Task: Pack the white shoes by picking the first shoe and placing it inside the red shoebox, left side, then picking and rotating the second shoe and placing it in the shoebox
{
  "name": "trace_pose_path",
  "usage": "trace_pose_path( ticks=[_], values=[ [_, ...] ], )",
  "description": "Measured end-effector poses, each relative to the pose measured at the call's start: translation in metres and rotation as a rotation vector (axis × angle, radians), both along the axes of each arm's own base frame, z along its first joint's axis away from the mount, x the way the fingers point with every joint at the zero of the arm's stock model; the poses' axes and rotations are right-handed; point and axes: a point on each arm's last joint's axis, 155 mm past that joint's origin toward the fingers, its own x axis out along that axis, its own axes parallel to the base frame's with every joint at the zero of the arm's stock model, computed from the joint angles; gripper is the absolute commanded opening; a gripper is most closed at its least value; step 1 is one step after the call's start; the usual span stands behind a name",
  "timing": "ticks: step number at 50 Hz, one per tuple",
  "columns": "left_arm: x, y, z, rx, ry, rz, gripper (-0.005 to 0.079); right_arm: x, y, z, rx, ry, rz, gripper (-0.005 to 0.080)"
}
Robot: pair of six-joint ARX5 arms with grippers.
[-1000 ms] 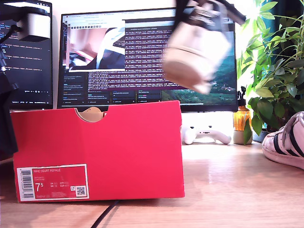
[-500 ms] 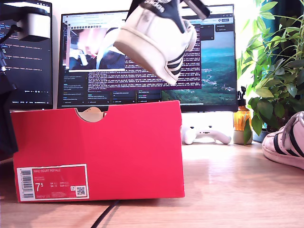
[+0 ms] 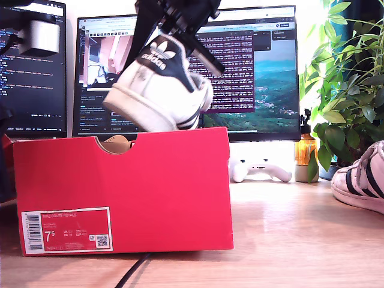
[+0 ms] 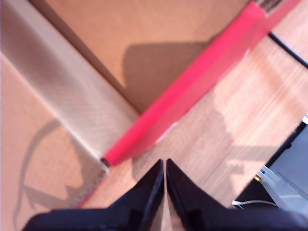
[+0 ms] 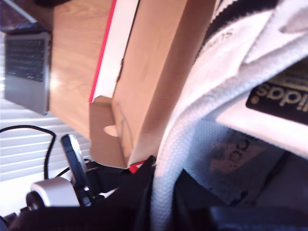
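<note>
The red shoebox (image 3: 120,186) stands on the wooden table at the exterior view's left, its barcode label facing the camera. Just above its top edge hangs one white shoe (image 3: 157,90), heel tab towards the camera and toe tilted down. My second gripper (image 3: 173,37) is shut on its heel collar. In the second wrist view the shoe (image 5: 240,62) fills the frame beside the box's brown inner wall (image 5: 159,62), with the collar pinched in my second gripper (image 5: 161,192). My first gripper (image 4: 165,178) is shut on nothing above the box's red rim (image 4: 192,91). The other white shoe (image 3: 362,179) lies at the exterior view's right edge.
Two monitors (image 3: 258,72) stand behind the box. A white game controller (image 3: 259,170), an amber bottle (image 3: 305,150) and a leafy plant (image 3: 348,78) sit at the back right of the exterior view. A black cable (image 3: 135,270) runs out from under the box.
The held shoe has swung to the exterior view's left and come down, from high over the box's right end to just above its opening. It has turned heel tab towards the camera.
</note>
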Motion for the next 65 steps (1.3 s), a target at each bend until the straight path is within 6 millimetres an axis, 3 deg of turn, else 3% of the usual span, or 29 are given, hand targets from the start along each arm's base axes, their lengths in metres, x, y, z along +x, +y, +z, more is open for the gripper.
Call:
trace_pose_path(
  ticks=[14,27,43,57,65],
  values=[
    [-0.001,0.001,-0.001,0.01,0.001,-0.015,-0.0019,0.007,0.011,-0.014,0.007,0.011,0.001,-0.0013],
    [-0.001,0.001,-0.001,0.014,0.001,-0.024,-0.0019,0.006,0.021,-0.041,-0.015,0.047,0.015,-0.0013],
    [-0.002,0.001,-0.001,0.013,0.002,-0.025,-0.0019,0.015,0.029,-0.04,0.013,0.022,0.01,-0.0013],
    [-0.002,0.001,-0.001,0.013,0.002,-0.025,-0.0019,0.019,0.033,-0.066,-0.011,0.057,0.001,-0.0013],
    [-0.002,0.001,-0.001,0.017,0.0,-0.035,-0.0019,0.023,0.036,-0.065,0.0,0.048,-0.005,-0.0013]
  ],
)
